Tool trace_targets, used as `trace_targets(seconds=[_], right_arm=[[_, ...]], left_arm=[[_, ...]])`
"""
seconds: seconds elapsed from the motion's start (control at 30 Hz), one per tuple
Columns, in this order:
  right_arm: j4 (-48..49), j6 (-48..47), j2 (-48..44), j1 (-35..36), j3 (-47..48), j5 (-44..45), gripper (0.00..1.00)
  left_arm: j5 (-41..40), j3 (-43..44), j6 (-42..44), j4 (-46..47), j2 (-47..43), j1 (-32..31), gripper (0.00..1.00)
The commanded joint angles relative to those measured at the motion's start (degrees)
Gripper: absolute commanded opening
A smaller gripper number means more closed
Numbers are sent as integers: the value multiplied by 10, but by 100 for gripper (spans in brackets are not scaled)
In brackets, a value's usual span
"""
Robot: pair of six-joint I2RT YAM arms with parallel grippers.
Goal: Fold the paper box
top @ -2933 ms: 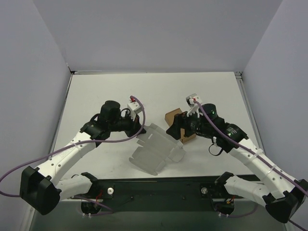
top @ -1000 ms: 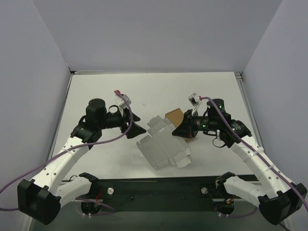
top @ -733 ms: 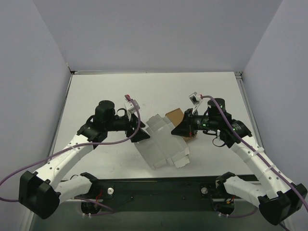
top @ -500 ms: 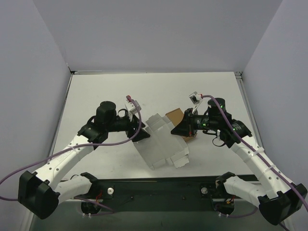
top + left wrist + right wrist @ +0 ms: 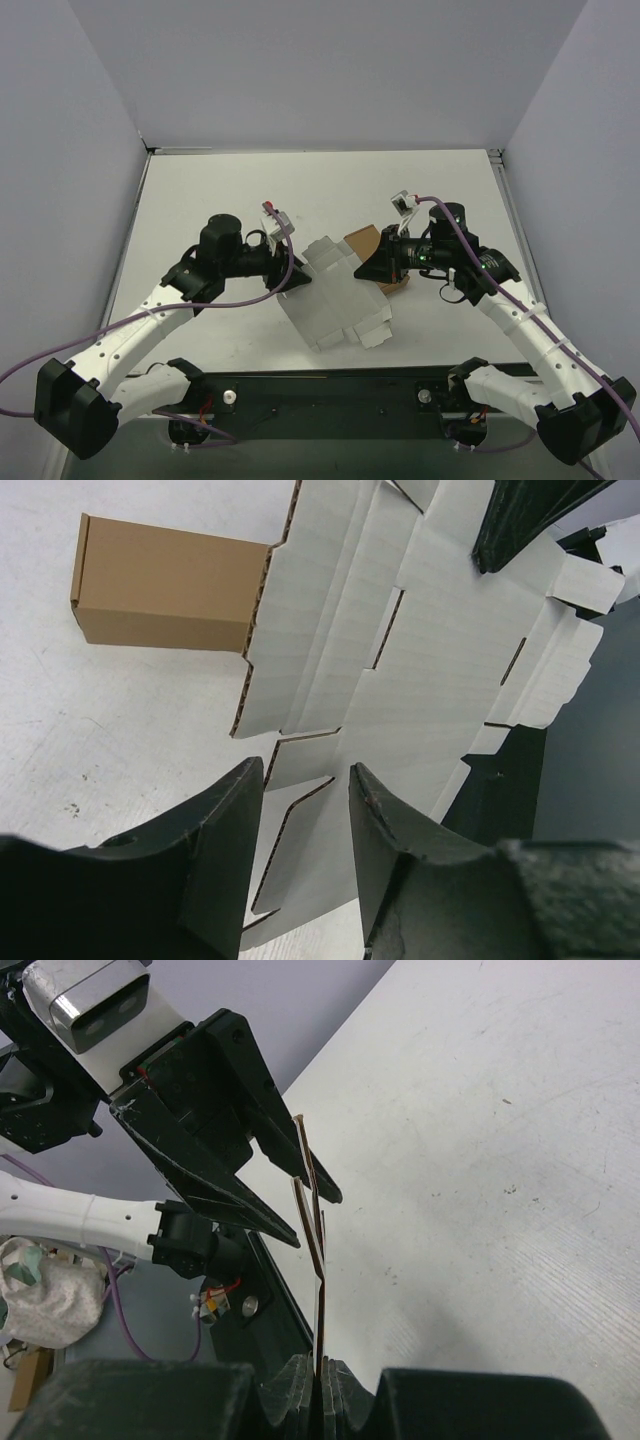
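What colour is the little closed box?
Plain brown; the box shows best in the left wrist view.

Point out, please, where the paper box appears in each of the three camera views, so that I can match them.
Top external: the paper box sits just below the picture's centre.
Left wrist: the paper box fills the centre and upper right.
Right wrist: the paper box shows edge-on, a thin strip rising from the right gripper.
Shared landmark: the left gripper, at the sheet's edge.
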Motion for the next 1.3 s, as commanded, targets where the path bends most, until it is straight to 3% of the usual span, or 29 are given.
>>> trace_targets(seconds=[0.0, 0.37, 0.5, 1.27], right_arm=[[28, -6, 2, -5, -8, -5, 0], [31, -10, 9, 0, -15, 26, 0], [31, -13, 16, 13, -16, 53, 0], [22, -26, 25, 91, -24, 218, 0]], left_arm=[[-1, 1, -3, 35, -6, -7, 48], [-17, -5, -13, 48, -12, -18, 21], [-26, -3, -18, 47, -7, -29, 16], [-115, 16, -38, 15, 43, -153, 14]])
